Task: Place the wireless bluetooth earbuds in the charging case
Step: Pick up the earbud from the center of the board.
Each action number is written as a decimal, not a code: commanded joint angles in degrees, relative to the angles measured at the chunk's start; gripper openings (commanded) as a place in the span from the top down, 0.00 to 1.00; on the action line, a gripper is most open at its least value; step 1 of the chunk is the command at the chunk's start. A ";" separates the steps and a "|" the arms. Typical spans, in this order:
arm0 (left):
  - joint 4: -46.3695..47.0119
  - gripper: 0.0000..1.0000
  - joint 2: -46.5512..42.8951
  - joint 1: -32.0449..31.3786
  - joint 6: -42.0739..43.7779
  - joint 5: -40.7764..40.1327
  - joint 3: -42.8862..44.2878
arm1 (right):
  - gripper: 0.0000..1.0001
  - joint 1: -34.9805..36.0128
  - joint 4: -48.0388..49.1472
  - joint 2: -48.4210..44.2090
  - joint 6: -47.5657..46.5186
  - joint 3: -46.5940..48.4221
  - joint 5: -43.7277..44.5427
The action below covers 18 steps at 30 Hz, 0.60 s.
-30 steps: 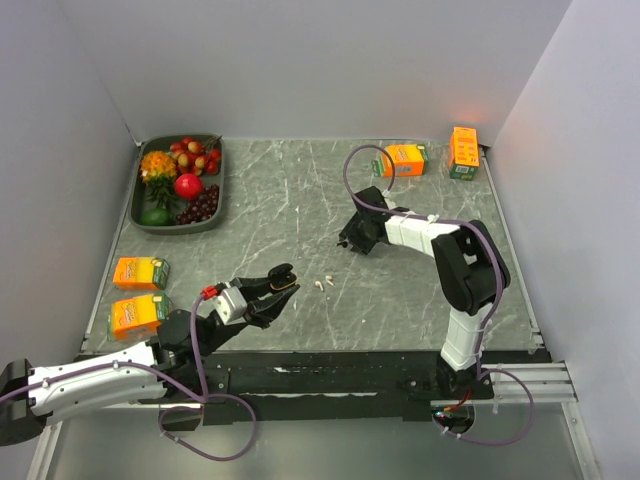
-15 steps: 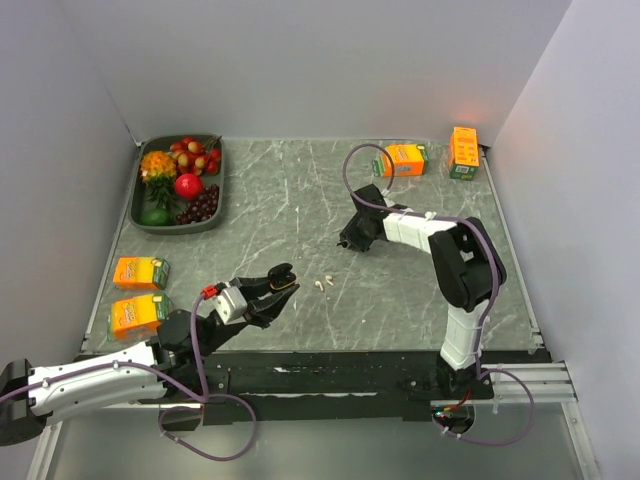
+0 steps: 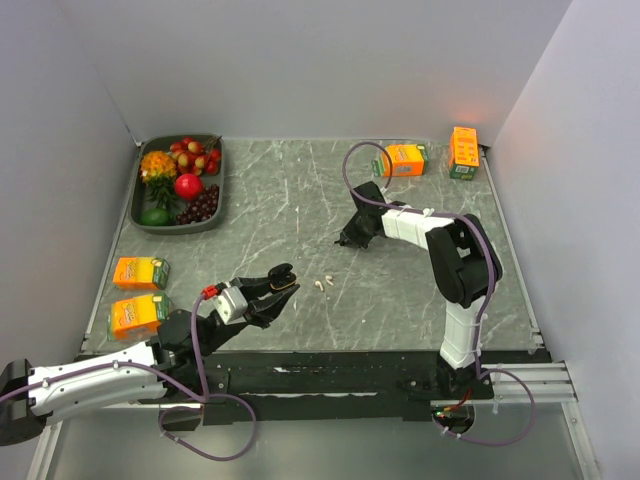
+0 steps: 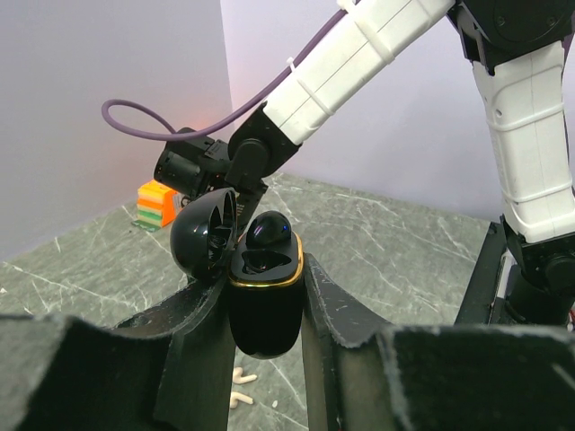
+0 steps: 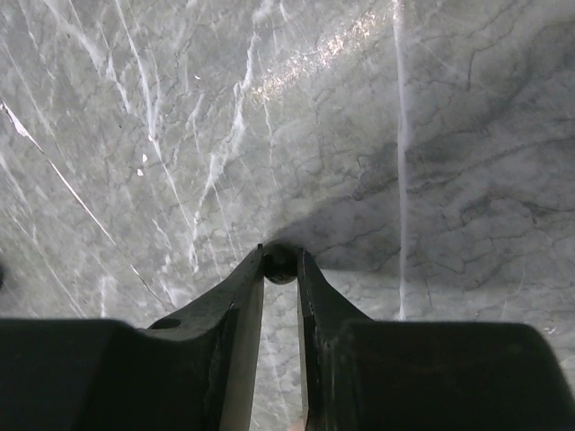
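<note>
Two white earbuds (image 3: 322,283) are lying loose on the counter (image 3: 300,200), pretty much in the middle, just right of the left tool (image 3: 279,280) and well short of the right tool (image 3: 346,240). Left tool is clamped snug on the charging case (image 4: 262,314), a black one with a gold rim, held upright with the lid flipped open to the left. From the left wrist view you can see one black bud (image 4: 268,232) already sitting in the far pocket, and the pocket next to it looks open. Right tool is squeezed down narrow, pinching the other black bud (image 5: 280,265) right at its fingertips. It's down low over the marble, but honestly I can't tell if the tips are touching the surface or just above it. So the case is up off the counter in the left tool, near the front, and the right tool with its bud is further back and to the right of it, with the white pair between the two. Off to the side there's a fruit tray (image 3: 176,229) in the back left corner, left cartons (image 3: 140,272) by the near left edge and far cartons (image 3: 405,158) at the back right.
</note>
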 commanded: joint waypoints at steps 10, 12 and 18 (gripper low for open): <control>1.14 0.99 0.02 -0.43 -0.89 0.02 0.12 | 1.00 -0.32 -5.35 -4.12 -12.29 1.28 6.11; 1.05 0.99 0.02 -0.52 -0.89 0.02 0.04 | 1.00 -0.32 -5.79 -6.48 -15.97 0.76 7.95; 0.97 0.99 0.46 -0.44 -1.06 -0.42 0.21 | 1.00 2.13 -7.73 -16.06 -28.02 -0.82 12.16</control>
